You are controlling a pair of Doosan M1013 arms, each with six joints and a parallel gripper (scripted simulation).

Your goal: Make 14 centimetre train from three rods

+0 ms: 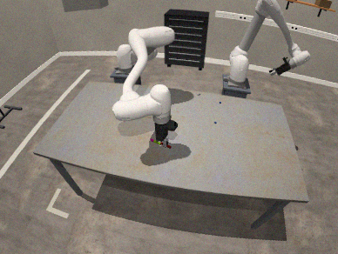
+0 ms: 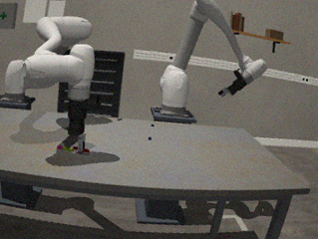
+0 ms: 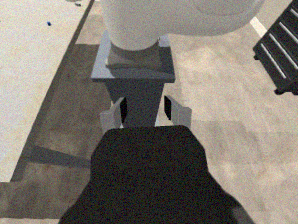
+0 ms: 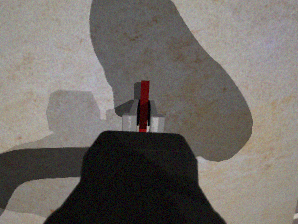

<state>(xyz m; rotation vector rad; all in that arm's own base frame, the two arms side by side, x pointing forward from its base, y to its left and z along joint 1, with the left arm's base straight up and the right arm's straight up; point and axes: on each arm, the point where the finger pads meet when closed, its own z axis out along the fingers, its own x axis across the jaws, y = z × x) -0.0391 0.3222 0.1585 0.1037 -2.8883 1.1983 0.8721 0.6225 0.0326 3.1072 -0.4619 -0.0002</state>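
A magenta rod (image 1: 152, 140) (image 2: 60, 148) and a lime rod (image 1: 157, 143) (image 2: 68, 149) lie end to end on the table. My right gripper (image 1: 165, 143) (image 2: 80, 148) (image 4: 144, 107) is shut on a red rod (image 1: 169, 146) (image 2: 86, 152) (image 4: 145, 88), low at the table surface. The red rod is roughly in line with the lime rod, beyond its end away from the magenta rod. The fingers hide the join, so I cannot tell whether red and lime touch. My left gripper (image 1: 273, 71) (image 2: 222, 93) (image 3: 145, 104) is open and empty, raised beyond the table's back edge.
Two small blue rods (image 1: 219, 103) (image 1: 215, 123) (image 2: 152, 125) (image 2: 150, 138) lie apart on the table (image 1: 244, 161) (image 2: 217, 169) towards the left arm's base. A small dark piece (image 1: 199, 94) (image 2: 120, 119) lies near the back edge. A black drawer cabinet stands behind the table.
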